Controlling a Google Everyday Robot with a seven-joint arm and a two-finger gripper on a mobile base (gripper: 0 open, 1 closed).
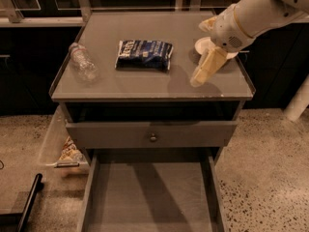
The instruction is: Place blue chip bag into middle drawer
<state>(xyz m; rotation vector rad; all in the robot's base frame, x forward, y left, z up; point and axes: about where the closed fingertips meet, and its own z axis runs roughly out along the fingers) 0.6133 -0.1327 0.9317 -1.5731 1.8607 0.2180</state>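
Aloft, claw (198, 78) hangs tilted beside white bowl (202, 44).

Blue chip bag (144, 54): we saw crinkled dark-blue foil with a slight sheen.
Bottle (83, 66): we saw clear, ribbed plastic catching the light.
Cabinet top (145, 85): we found it smooth and grey, faintly glossy.
Middle drawer (149, 197): its plain grey floor looked matt to us.
Knob (153, 137): we judged it metal.
Gripper (197, 80): over the cabinet top's right side, beside the white bowl (202, 45); we saw pale, matt plastic.
Floor (260, 168): we saw speckled stone.
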